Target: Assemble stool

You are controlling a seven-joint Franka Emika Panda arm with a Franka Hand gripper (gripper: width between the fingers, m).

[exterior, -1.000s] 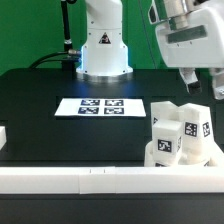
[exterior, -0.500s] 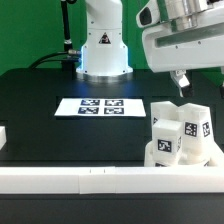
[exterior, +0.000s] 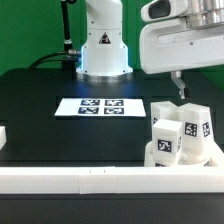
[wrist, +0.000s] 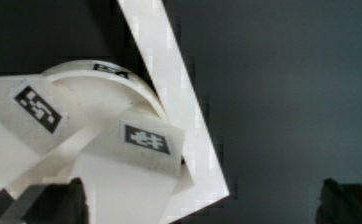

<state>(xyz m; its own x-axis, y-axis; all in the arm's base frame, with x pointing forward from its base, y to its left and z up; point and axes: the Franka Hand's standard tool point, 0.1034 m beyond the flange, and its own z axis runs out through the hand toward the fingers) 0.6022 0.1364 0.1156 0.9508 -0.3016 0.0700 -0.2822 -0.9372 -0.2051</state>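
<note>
The white stool stands at the exterior view's right front: the round seat (exterior: pixel 186 156) lies on the table with three block legs upright on it (exterior: pixel 166 130), (exterior: pixel 196 122), (exterior: pixel 161 108), each showing tags. My gripper (exterior: pixel 197 88) hangs above the stool, open and empty; one dark finger (exterior: pixel 180 86) shows just above the legs. In the wrist view the gripper (wrist: pixel 199 205) is open, with the seat (wrist: pixel 85 84) and a tagged leg (wrist: pixel 151 140) beside one fingertip (wrist: pixel 53 203), partly between the fingers.
A long white border rail (exterior: pixel 80 178) runs along the table's front, right by the stool; it also shows in the wrist view (wrist: pixel 160 60). The marker board (exterior: pixel 100 106) lies mid-table. The robot base (exterior: pixel 103 45) stands at the back. A white rail end (exterior: pixel 3 136) sits at the left edge.
My gripper has barely shifted and its body has turned more broadside to the camera. The stool has not moved.
</note>
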